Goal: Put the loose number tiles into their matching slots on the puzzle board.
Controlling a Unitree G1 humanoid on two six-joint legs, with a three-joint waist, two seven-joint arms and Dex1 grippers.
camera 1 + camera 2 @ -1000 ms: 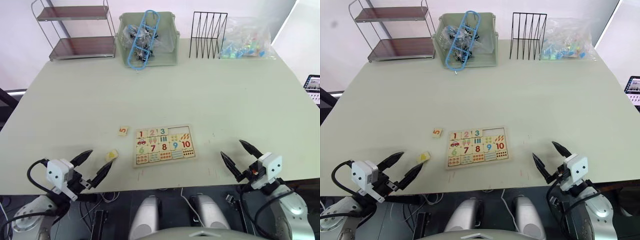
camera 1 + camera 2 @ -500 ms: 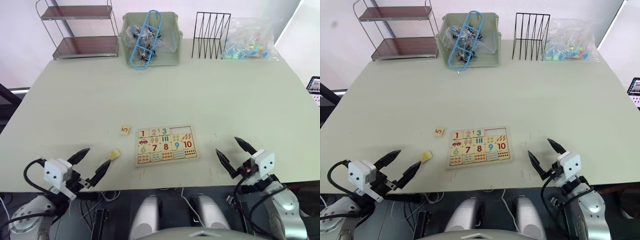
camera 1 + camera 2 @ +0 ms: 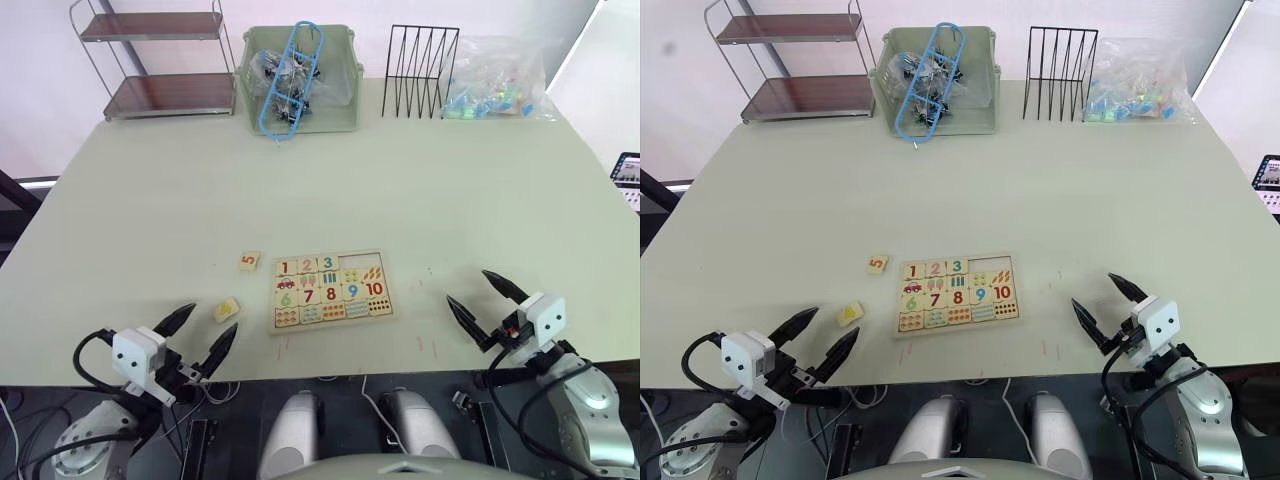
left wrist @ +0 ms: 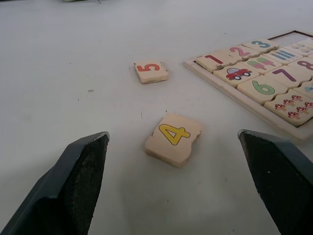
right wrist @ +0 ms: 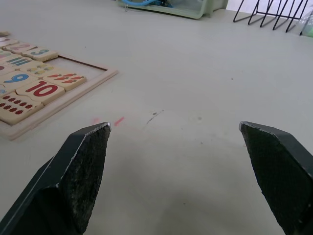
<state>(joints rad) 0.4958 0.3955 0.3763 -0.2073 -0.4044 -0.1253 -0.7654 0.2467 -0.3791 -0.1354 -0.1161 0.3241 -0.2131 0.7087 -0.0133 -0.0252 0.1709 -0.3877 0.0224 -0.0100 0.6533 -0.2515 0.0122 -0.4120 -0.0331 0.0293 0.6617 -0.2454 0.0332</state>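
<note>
The puzzle board (image 3: pixel 281 323) lies near the table's front edge, with tiles 1, 2 and 3 seated in its upper row. To their right, two slots (image 3: pixel 358 260) show bare wood. One of the loose number tiles, the red 5 (image 3: pixel 249 261), rests just left of the board. The yellow 4 (image 3: pixel 226 310) lies nearer the front edge, tilted. My left gripper (image 3: pixel 213 316) is open at the table edge, and in the left wrist view the 4 (image 4: pixel 173 139) sits on the table ahead of its fingers. My right gripper (image 3: pixel 466 285) is open over bare table right of the board.
Along the far edge stand a two-level wire shelf (image 3: pixel 160 60), a green bin of clips (image 3: pixel 298 75), a black wire rack (image 3: pixel 420 70) and a clear bag of small parts (image 3: pixel 495 80). A screen (image 3: pixel 628 170) sits off the table's right side.
My left gripper has shifted right and now sits closer to the 4 tile. The right gripper drifted slightly right. Tiles and board have not moved.
</note>
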